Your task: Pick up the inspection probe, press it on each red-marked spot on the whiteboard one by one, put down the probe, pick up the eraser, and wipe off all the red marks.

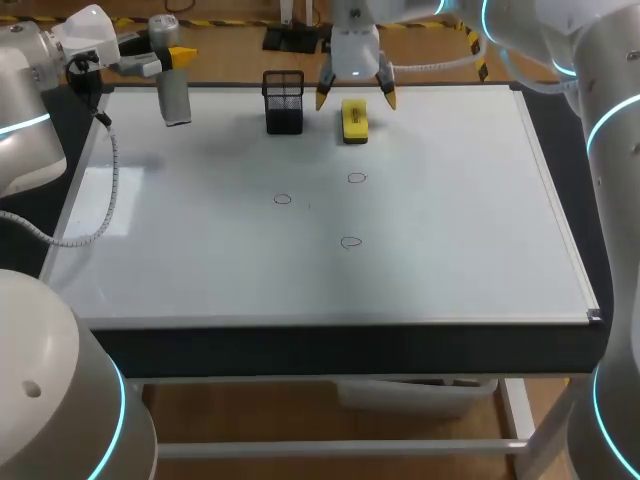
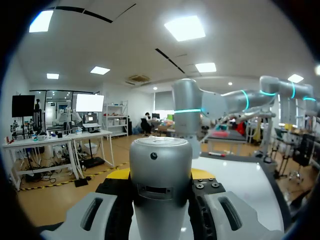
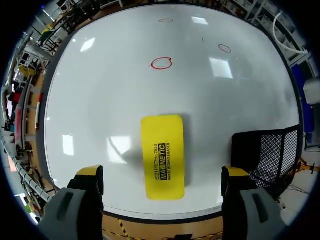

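The inspection probe [image 1: 175,95], a silver-grey cylinder, hangs upright over the far left corner of the whiteboard [image 1: 450,250]. My left gripper [image 1: 168,58] is shut on it. In the left wrist view the probe [image 2: 161,175] fills the gap between the fingers [image 2: 112,200]. The yellow eraser [image 1: 354,120] lies flat near the far edge. My right gripper [image 1: 356,98] hovers open right above it. In the right wrist view the eraser [image 3: 163,156] lies under the gripper [image 3: 162,174], untouched. Three red circles [image 1: 282,199], [image 1: 357,178], [image 1: 350,241] mark the board's middle; the right wrist view shows them [image 3: 161,63] ahead of the eraser.
A black mesh holder [image 1: 284,102] stands just left of the eraser, close to my right gripper's finger [image 3: 235,175]; in the right wrist view the holder [image 3: 272,155] sits beside that finger. The whiteboard's metal frame [image 1: 560,230] runs along the right side.
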